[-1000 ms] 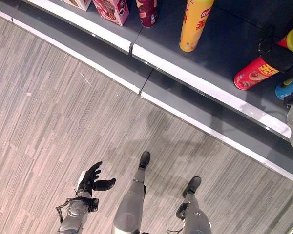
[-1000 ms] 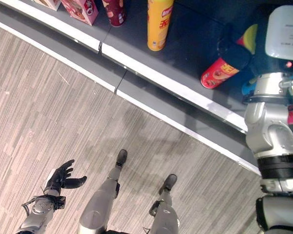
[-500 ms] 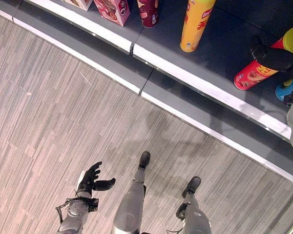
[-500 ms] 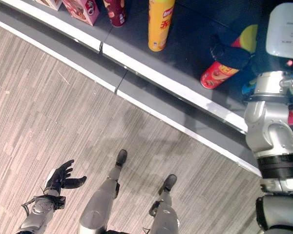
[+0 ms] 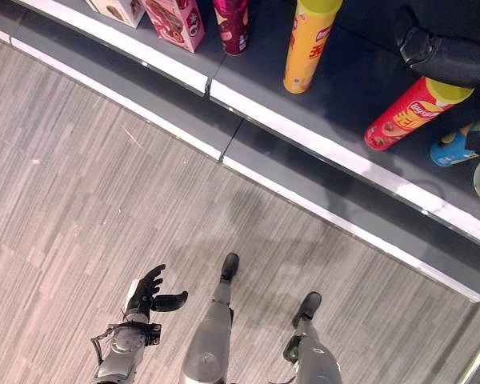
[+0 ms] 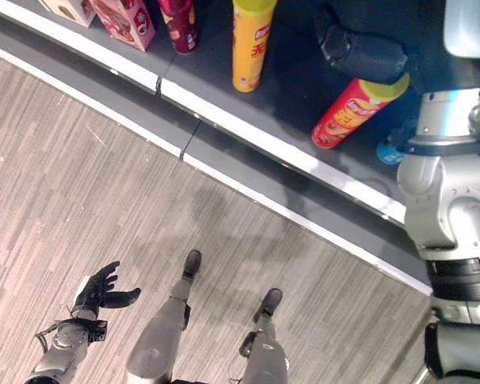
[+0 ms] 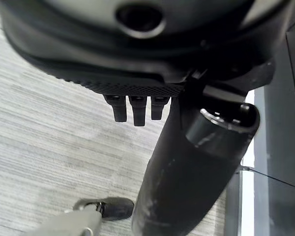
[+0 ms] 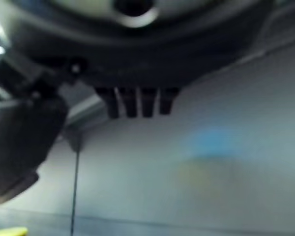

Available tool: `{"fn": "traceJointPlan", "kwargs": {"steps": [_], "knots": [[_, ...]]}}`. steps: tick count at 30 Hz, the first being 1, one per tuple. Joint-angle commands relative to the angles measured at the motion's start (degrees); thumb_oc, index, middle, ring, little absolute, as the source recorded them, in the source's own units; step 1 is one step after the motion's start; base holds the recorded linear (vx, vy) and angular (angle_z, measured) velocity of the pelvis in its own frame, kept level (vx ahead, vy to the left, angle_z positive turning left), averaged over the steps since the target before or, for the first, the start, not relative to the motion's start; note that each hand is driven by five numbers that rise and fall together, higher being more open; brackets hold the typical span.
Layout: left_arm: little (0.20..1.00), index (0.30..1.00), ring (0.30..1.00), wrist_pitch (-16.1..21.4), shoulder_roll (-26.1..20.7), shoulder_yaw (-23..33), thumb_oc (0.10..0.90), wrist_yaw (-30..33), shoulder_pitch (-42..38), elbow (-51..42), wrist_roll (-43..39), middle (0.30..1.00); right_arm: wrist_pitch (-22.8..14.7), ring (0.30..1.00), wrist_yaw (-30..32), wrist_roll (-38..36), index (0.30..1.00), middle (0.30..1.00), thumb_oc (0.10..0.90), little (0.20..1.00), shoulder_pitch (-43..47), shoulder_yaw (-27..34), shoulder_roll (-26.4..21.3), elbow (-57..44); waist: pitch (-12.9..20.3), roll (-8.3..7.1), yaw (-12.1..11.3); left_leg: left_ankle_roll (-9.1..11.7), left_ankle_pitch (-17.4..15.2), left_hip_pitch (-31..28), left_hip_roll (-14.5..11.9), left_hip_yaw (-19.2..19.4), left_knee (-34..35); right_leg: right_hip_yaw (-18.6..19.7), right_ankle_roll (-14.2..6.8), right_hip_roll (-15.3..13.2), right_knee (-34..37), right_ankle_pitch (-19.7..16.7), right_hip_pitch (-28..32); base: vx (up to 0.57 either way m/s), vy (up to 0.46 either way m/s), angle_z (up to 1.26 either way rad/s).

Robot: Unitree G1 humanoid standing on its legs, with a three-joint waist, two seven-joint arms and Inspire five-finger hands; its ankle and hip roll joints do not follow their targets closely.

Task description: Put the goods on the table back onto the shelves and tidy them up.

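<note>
1. Left hand (image 5: 150, 293), lower left of the head views. Hangs over the wood-grain floor (image 5: 80, 200), well apart from the shelving. Fingers loosely spread, thumb out to the side, nothing in it; its wrist view shows the same slack fingers (image 7: 133, 109) with floor beyond. Judged idle, held low so as not to foul the working arm.

2. Shelf (image 5: 336, 156), a dark deck with a white front edge, crossing the frame from upper left to right.

3. Red tube can (image 5: 408, 114) with yellow lid, upper right. Upright, its base on the shelf deck and its lidded end up below the right hand. Judged the item just put back; already upright like its neighbours.

4. Right hand (image 6: 360, 52), upper right, moving up and away over the lidded end of the red tube can. Fingers stretched out rather than curled round the can; whether it touches the lid cannot be told. Its wrist view shows short straight fingers (image 8: 137, 102) over grey deck. Judged to have let go of the can and to be drawing away.

5. Blue item (image 5: 452, 150), right edge, just beside the red can; kind unclear.

6. Yellow tube can (image 5: 306, 46), upright, top centre.

7. Dark red can (image 5: 232, 26), upright, beside it.

8. Pink box (image 5: 174, 22) and pale box (image 5: 117, 10), upper left, standing in the row.
</note>
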State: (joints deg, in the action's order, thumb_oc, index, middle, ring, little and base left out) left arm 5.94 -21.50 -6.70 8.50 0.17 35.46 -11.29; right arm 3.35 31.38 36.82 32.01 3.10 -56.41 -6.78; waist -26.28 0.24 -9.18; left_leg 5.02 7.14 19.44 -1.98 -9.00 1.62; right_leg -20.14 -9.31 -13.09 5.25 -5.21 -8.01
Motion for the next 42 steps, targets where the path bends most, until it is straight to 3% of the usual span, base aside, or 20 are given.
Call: {"fn": "traceJointPlan", "kwargs": {"steps": [1,3,5,6,7,10,18,24,42], "knots": [[0.900,0.900,0.900,0.91,-1.54,0.82,0.800,2.58,2.04,3.37,-1.20,0.900,-6.42,0.900,0.27,-10.67,0.900,0.900,0.800,0.900,-6.41,7.11,5.01,-9.16,5.76,-2.42,1.09,0.74,-3.95,-2.28,-0.95,3.63,3.38,1.40,-3.86,-2.90,-1.32,0.10,-1.13,0.00,0.000,0.00],[0.900,0.900,0.900,0.56,-0.59,0.83,0.800,2.73,2.66,3.70,-1.05,0.900,-11.31,0.900,-1.45,-20.30,0.900,0.900,0.800,0.900,-13.52,9.54,13.32,-12.75,5.62,-2.74,2.56,0.63,-3.97,-2.19,-0.88,3.94,3.38,1.62,-3.95,-2.87,-1.28,-0.25,-1.24,0.00,0.027,-0.03],[0.900,0.900,0.900,0.42,-0.25,1.21,0.800,2.51,3.15,3.48,-0.65,0.900,-12.27,0.900,-2.08,-21.98,0.900,0.900,0.800,0.900,-17.09,10.95,15.94,-13.65,5.65,-2.83,3.17,0.55,-3.97,-2.12,-0.90,4.09,3.38,1.60,-4.00,-2.90,-1.29,-0.39,-1.33,0.00,0.014,-0.02],[0.900,0.900,0.900,0.15,0.46,1.98,0.800,2.65,3.12,5.74,-0.44,0.900,-15.03,0.900,-4.18,-27.41,0.900,0.900,0.800,0.900,-21.63,10.66,22.16,-14.36,5.38,-2.96,4.47,0.60,-4.30,-2.50,-1.19,4.64,3.38,2.02,-4.03,-2.76,-1.50,-0.52,-1.28,0.00,0.025,-0.04],[0.900,0.900,0.900,0.14,0.88,2.17,0.800,2.70,3.17,6.25,-0.32,0.900,-16.09,0.900,-5.28,-30.31,0.900,0.900,0.800,0.900,-23.58,10.33,25.27,-14.04,5.41,-3.06,5.10,0.55,-4.37,-2.52,-1.22,4.95,3.38,2.21,-4.04,-2.82,-1.50,-0.66,-1.34,0.02,0.032,-0.07],[0.900,0.900,0.900,0.23,1.47,2.52,0.800,3.02,3.43,6.47,-0.53,0.900,-17.83,0.900,-7.71,-36.45,0.900,0.900,0.800,0.900,-26.88,8.86,30.30,-13.24,5.32,-3.26,6.39,0.33,-4.16,-2.46,-1.00,5.39,3.38,2.73,-4.10,-3.06,-1.57,-1.11,-1.69,0.00,0.057,-0.19],[0.900,0.900,0.900,1.15,0.86,1.58,0.800,3.11,3.16,5.03,-0.79,0.900,-18.30,0.900,-8.65,-40.44,0.900,0.900,0.800,0.900,-23.57,5.32,28.67,-8.71,4.63,-3.09,6.60,0.24,-4.29,-2.42,-0.76,6.24,3.38,3.55,-4.04,-3.17,-1.26,-1.41,-2.50,-0.01,0.018,-0.14],[0.900,0.900,0.900,1.22,0.49,0.87,0.800,2.52,3.14,5.78,-0.33,0.900,-18.12,0.900,-9.41,-44.58,0.900,0.900,0.800,0.900,-18.85,1.65,27.51,-2.17,4.23,-2.46,4.86,0.15,-4.14,-2.37,-0.59,5.35,3.38,2.77,-3.86,-3.35,-1.74,-0.78,-2.18,0.01,-0.027,0.06],[0.900,0.900,0.900,1.50,-0.31,0.03,0.800,2.33,3.58,5.13,-0.49,0.900,-14.57,0.900,-6.66,-40.82,0.900,0.900,0.800,0.900,-13.00,0.24,23.53,8.00,2.92,-0.44,2.28,0.19,-3.96,-1.99,0.15,4.60,3.38,1.49,-3.75,-3.89,-2.28,0.00,-2.01,0.00,-0.004,0.03]]}}
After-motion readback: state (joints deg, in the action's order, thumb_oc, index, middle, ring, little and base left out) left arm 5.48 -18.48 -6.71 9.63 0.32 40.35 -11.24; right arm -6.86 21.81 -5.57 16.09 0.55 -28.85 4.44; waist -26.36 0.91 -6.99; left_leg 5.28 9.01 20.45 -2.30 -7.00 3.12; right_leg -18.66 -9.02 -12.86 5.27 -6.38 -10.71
